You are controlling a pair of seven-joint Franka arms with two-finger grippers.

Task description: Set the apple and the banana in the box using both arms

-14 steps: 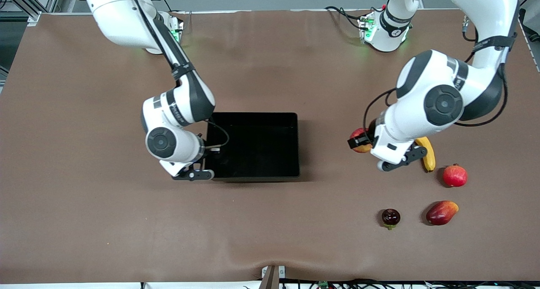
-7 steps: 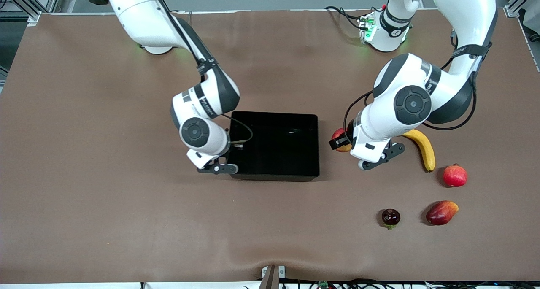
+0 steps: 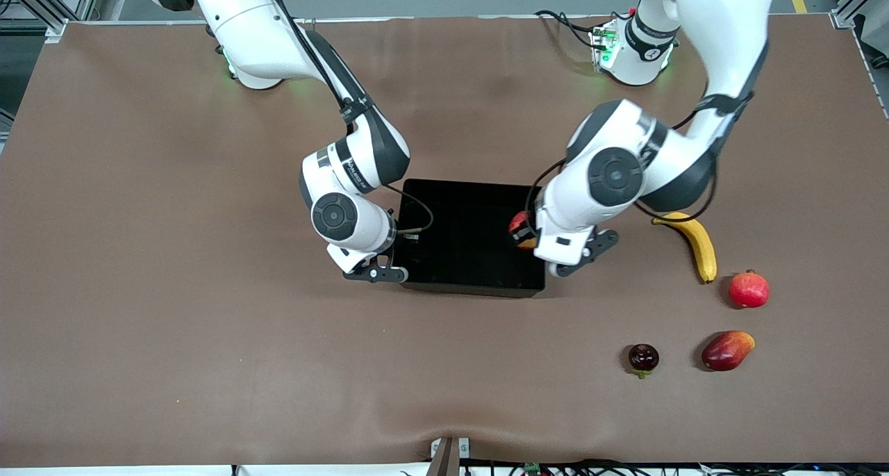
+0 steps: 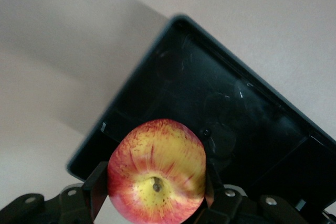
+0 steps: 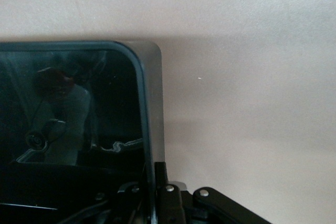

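The black box (image 3: 465, 243) sits mid-table. My right gripper (image 3: 401, 248) is shut on the box's wall at the right arm's end; the right wrist view shows the glossy wall (image 5: 149, 103) clamped between the jaws of the right gripper (image 5: 155, 184). My left gripper (image 3: 522, 231) is shut on the red and yellow apple (image 3: 517, 224) and holds it over the box's edge at the left arm's end. In the left wrist view the apple (image 4: 156, 169) sits in the left gripper (image 4: 156, 184) above the box (image 4: 252, 129). The banana (image 3: 696, 243) lies on the table toward the left arm's end.
A plain red round fruit (image 3: 749, 289), an oblong red-orange mango (image 3: 726, 350) and a small dark fruit (image 3: 643, 358) lie nearer the front camera than the banana. The brown table (image 3: 173, 288) spreads wide around the box.
The right arm has slid the box toward the left arm's end. The left arm has carried the apple from beside the banana to over the box's edge.
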